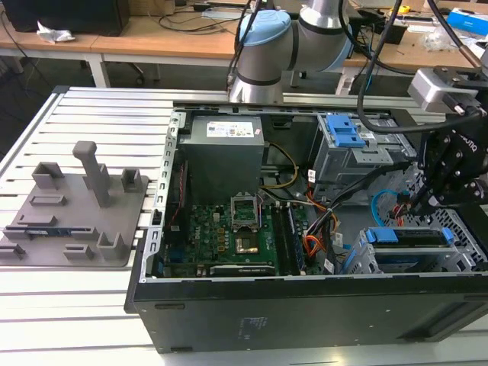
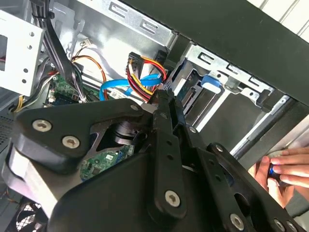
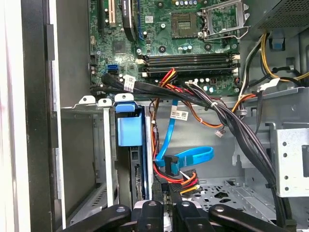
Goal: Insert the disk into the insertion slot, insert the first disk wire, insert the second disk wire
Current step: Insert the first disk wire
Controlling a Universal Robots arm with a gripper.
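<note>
Gripper (image 3: 167,209) is hovering low inside the open computer case (image 1: 305,305), and it's standing nearly closed, though I can't tell whether it's gripping anything. Just ahead of it, red, yellow and black wires (image 3: 176,176) and a blue flat cable (image 3: 190,157) are crowding the gap. Right beside the gripper, the disk (image 3: 130,130) is already sitting in the insertion slot (image 1: 364,259), its blue frame showing. Beyond the cables, the motherboard (image 3: 193,29) is lying flat. The arm (image 1: 313,30) is reaching over the case's far wall, wrist bending downward. A person's hands are holding a small object beyond the case rim, off to one side of the gripper.
</note>
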